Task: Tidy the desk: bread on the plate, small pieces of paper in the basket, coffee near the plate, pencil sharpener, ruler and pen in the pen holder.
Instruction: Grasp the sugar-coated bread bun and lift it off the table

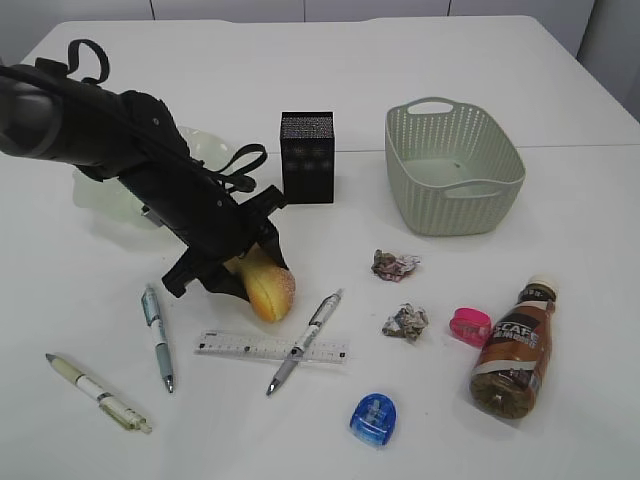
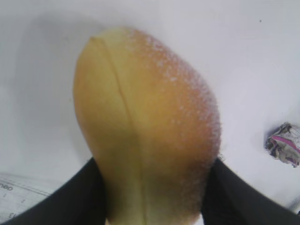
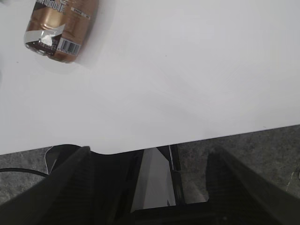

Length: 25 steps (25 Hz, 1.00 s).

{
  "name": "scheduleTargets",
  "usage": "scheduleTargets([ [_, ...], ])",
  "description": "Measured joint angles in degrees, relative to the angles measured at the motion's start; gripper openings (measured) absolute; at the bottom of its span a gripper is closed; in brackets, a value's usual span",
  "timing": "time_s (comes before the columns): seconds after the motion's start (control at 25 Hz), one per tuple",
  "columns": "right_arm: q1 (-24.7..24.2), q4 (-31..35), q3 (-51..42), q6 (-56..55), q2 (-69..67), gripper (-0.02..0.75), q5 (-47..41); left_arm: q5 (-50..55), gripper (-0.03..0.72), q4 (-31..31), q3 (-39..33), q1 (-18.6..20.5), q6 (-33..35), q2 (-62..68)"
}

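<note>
The golden-yellow oval bread (image 2: 145,136), sugar-dusted on its browner side with a slit running lengthwise, lies on the plain white desk (image 1: 560,220) just above the clear plastic ruler (image 1: 240,347). The left gripper (image 1: 250,272) has its black fingers (image 2: 75,197) pressed against both sides of the bun, clasping it. Behind the arm sits the translucent pale green ruffled plate (image 1: 210,150), with the black mesh pen holder (image 1: 307,156) and the sage-green perforated basket (image 1: 452,165) further right. The right gripper (image 3: 150,187) hangs over the desk edge above a grey speckled floor, jaws spread wide and empty, the brown coffee bottle (image 3: 61,28) lying well beyond it.
</note>
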<state>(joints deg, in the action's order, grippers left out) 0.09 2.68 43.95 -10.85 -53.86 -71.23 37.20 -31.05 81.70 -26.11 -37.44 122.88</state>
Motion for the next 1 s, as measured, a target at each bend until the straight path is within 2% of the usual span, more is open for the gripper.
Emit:
scheduleTargets([
  [0.12, 0.00, 0.00, 0.00, 0.00, 0.00, 0.574, 0.00, -0.16, 0.313, 0.00, 0.00, 0.00, 0.00, 0.05],
  [0.24, 0.00, 0.00, 0.00, 0.00, 0.00, 0.574, 0.00, -0.25, 0.237, 0.00, 0.00, 0.00, 0.82, 0.05],
  [0.32, 0.00, 0.00, 0.00, 0.00, 0.00, 0.574, 0.00, -0.25, 0.207, 0.11, 0.00, 0.00, 3.89, 0.05],
  [0.52, 0.00, 0.00, 0.00, 0.00, 0.00, 0.574, 0.00, 2.56, 0.194, 2.04, 1.44, 0.00, 9.09, 0.14],
  [1.0, 0.00, 0.00, 0.00, 0.00, 0.00, 0.574, 0.00, 20.86, 0.193, 18.54, 12.96, 0.10, 12.75, 0.14],
])
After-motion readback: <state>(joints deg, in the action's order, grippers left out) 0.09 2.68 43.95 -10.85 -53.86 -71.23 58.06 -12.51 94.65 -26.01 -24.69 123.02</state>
